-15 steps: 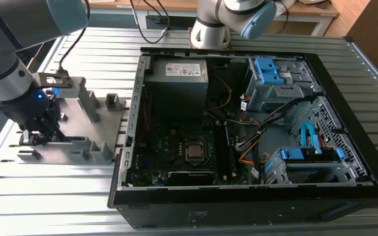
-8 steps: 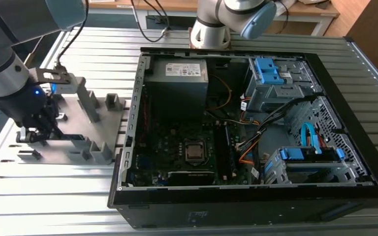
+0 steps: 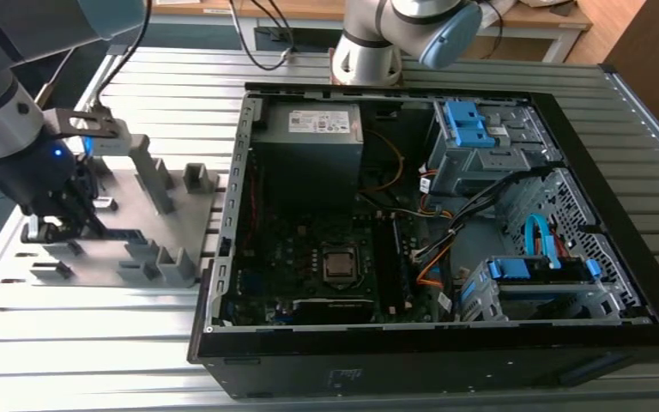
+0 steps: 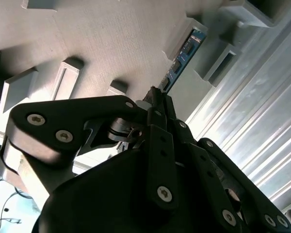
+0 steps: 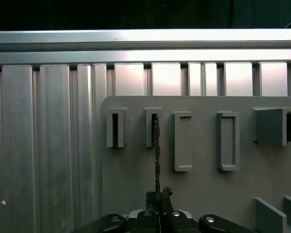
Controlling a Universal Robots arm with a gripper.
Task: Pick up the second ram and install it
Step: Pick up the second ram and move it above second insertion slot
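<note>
The pick-up step is in hand. The hand [image 5: 158,195] looks closed, its fingers nearly together on the near end of the second ram [image 4: 183,57], though firm contact is hard to confirm. The stick stands on edge in a slot of the grey holder [image 3: 181,219], near the edge of the table [image 3: 78,343] at the exterior view's left. The neighbouring slots [image 5: 183,141] sit empty. Freeing it calls for a straight lift. The open computer case [image 3: 421,365] lies well apart.

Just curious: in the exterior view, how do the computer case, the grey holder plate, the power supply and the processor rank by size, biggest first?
1. computer case
2. grey holder plate
3. power supply
4. processor
</note>
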